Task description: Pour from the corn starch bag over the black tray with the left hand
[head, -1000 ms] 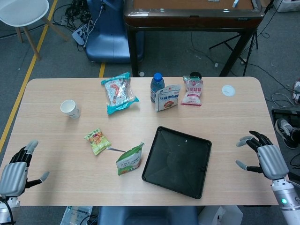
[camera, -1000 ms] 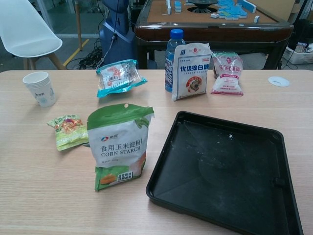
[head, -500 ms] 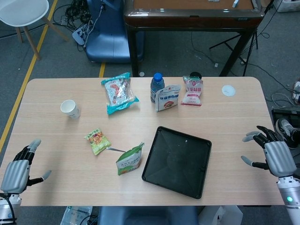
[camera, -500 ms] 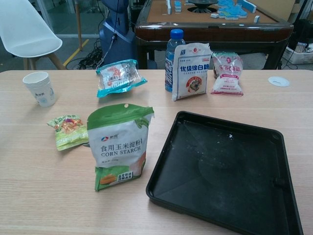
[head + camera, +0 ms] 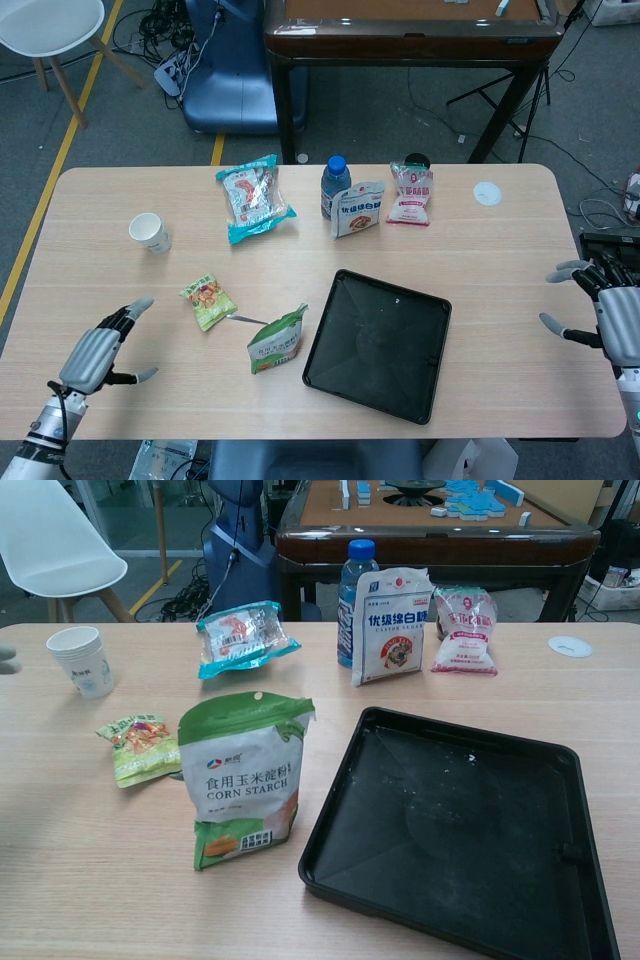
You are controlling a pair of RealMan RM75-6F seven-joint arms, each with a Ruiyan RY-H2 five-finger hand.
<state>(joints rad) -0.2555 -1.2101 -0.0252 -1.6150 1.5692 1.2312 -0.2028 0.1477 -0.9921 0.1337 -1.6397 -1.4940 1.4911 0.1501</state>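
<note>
Your left hand [image 5: 92,357] hovers over the counter [image 5: 100,230] near its front-left edge, palm down, fingers [image 5: 138,304] apart and stretched toward one o'clock, holding nothing. At its twelve o'clock stands a white paper cup [image 5: 149,232]. Toward two o'clock from the hand lies a small green snack packet [image 5: 208,301], well apart from it.

The corn starch bag [image 5: 277,340] stands upright near the counter's front middle, at about three o'clock from your left hand, untouched. Just beside it, at its three o'clock, lies the black tray [image 5: 378,344], turned slightly askew, with a narrow strip of counter between them.

Along the far side, a teal snack bag [image 5: 253,197] lies flat, then a blue-capped water bottle [image 5: 334,185] with a white sugar bag [image 5: 357,208] leaning in front of it, then a pink-and-white bag [image 5: 410,193], and a small white disc [image 5: 487,193] toward the right corner.

Your right hand [image 5: 615,318] hangs off the counter's right edge, at three o'clock from the tray, fingers [image 5: 558,328] spread and empty.

The chest view shows the corn starch bag [image 5: 243,778] front-on with its label readable, and white specks on the tray [image 5: 340,780] floor; of your left hand it catches only a blurred sliver at the left edge, and the right hand not at all.
</note>
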